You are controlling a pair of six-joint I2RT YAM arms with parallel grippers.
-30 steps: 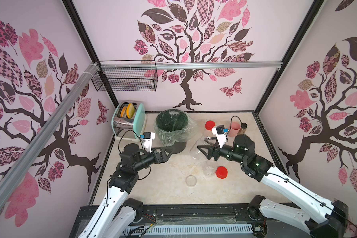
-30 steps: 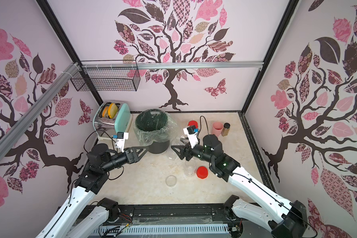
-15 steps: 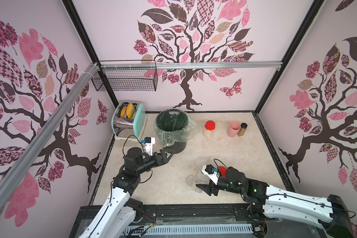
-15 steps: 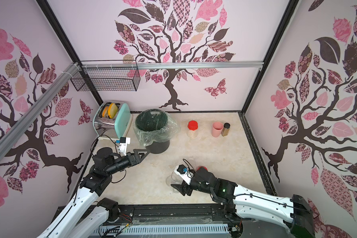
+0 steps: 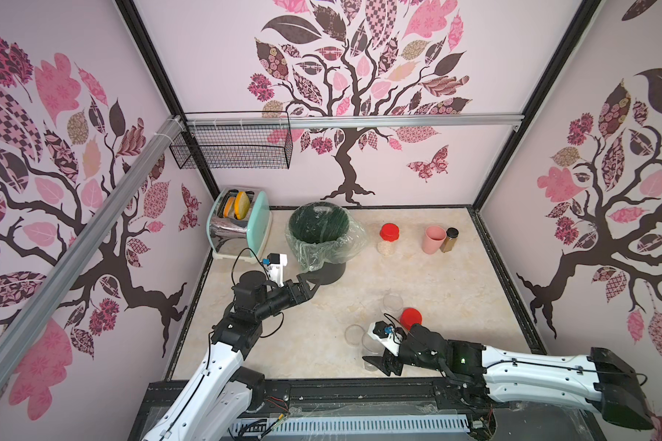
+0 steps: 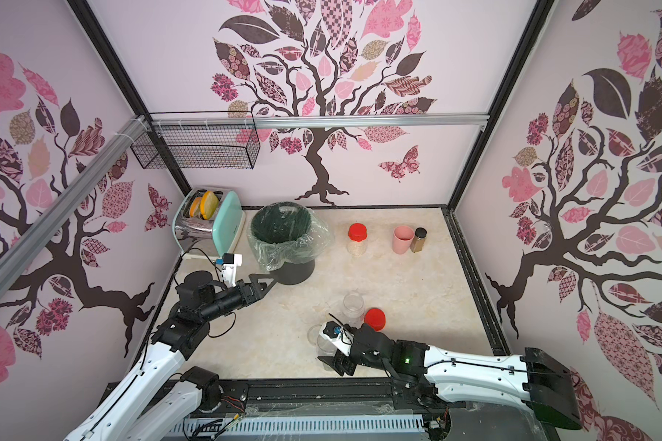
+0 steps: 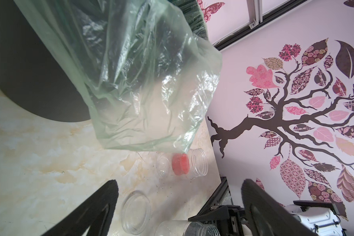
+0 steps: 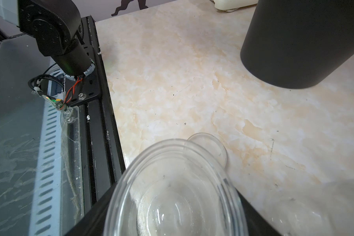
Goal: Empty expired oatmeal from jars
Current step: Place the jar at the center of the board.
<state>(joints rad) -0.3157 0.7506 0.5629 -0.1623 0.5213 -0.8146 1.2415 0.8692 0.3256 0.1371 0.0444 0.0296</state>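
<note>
- While the bin [image 5: 331, 269] stands at the back, left gripper [image 5: 310, 281] hangs beside its base, jaws wide, empty.
- Right gripper [image 5: 377, 362] clamps an empty jar [image 8: 172, 190] near the front edge; clear lid [image 5: 354, 335] just beside.
- Oatmeal [image 5: 386, 249] sits in red-lidded back jar [image 5: 388, 238], well apart.

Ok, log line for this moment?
left tool: open, beside black bin | right tool: shut on empty clear round jar, at front | red-lidded clear jar at back: closed, oatmeal inside

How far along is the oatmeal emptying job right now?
Done: one clear round jar stands open and empty beside a loose red lid. In hand: a second empty clear jar in the right jaws. Left: the closed red-lidded jar holding beige oatmeal.
</note>
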